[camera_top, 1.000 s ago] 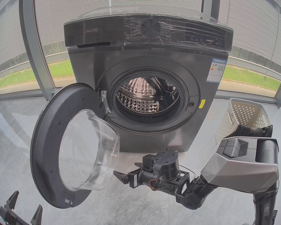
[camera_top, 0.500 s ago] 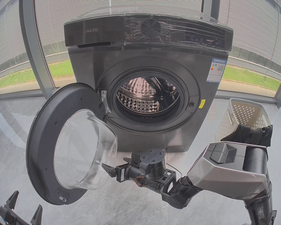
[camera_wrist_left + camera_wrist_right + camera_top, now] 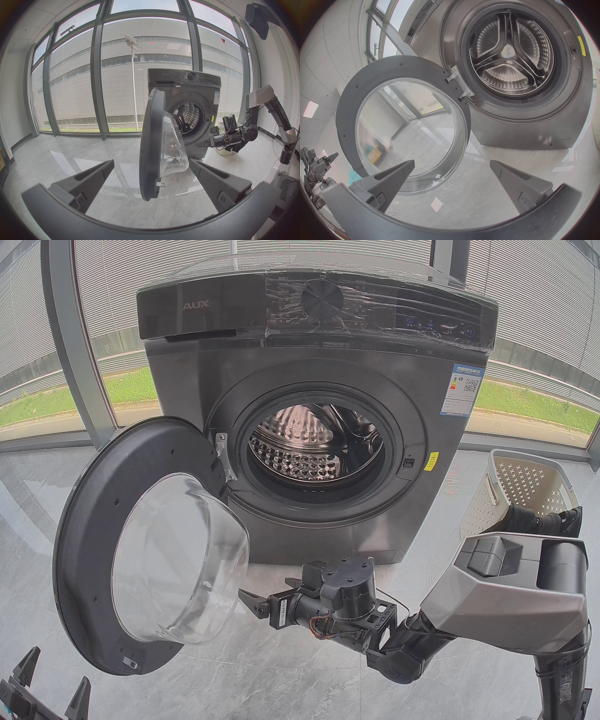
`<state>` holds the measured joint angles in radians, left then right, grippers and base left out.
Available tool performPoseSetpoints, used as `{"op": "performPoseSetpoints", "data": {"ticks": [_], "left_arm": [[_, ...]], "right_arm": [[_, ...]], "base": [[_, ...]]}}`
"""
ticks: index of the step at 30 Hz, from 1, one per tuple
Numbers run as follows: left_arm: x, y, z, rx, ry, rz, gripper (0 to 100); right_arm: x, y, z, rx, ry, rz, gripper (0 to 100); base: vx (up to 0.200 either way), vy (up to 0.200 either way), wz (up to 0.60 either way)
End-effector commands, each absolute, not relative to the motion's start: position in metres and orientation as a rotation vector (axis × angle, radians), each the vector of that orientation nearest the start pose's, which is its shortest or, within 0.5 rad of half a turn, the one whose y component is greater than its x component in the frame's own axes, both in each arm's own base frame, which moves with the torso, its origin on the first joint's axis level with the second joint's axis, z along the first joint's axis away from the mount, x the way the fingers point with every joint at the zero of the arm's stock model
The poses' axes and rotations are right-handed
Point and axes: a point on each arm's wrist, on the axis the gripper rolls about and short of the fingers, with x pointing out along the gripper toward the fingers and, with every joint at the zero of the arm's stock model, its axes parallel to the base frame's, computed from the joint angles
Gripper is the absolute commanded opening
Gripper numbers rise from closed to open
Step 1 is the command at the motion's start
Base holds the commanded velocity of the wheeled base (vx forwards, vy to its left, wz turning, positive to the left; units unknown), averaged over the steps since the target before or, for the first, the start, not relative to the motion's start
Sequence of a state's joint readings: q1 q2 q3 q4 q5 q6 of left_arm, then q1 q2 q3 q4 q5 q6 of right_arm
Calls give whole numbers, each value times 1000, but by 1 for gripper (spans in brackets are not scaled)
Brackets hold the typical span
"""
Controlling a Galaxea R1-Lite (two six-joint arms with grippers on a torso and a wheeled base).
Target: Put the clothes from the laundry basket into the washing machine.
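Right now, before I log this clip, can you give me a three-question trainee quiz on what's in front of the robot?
1. True or false: the washing machine door stands open.
2. Short answer: are the jaws of the right gripper open or shut, and what do they hold?
3. Pick one: the dark clothes are A) draped on the washing machine door, B) in the laundry basket, C) in the right gripper.

Key: 1 true. 2 open, holding nothing. 3 B.
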<state>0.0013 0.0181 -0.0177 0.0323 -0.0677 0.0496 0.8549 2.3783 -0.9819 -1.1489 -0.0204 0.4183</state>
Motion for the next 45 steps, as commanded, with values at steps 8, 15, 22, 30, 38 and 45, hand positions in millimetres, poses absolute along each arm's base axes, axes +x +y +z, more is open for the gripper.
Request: {"op": "performPoseSetpoints", "data": {"ticks": [8, 15, 22, 30, 38, 45], "left_arm": [[-23, -2, 72, 48, 31, -67, 100], [-23, -2, 72, 49, 32, -67, 100], [-23, -2, 72, 49, 32, -67, 100], [-23, -2, 72, 49, 32, -67, 100], [-23, -2, 72, 48, 31, -67, 100], [-23, -2, 72, 48, 32, -67, 100]], "right_arm": [[300, 348, 9, 262, 407, 707, 100], [310, 361, 9, 292, 345, 690, 100], [314, 365, 21, 327, 290, 694, 100], [305, 311, 72, 318, 252, 629, 100], [285, 229, 123, 208, 122, 527, 100], [258, 136, 143, 214, 90, 307, 100]], "base": [[0, 0, 0], [0, 0, 0], [0, 0, 0], [0, 0, 0], [0, 0, 0], [0, 0, 0]]}}
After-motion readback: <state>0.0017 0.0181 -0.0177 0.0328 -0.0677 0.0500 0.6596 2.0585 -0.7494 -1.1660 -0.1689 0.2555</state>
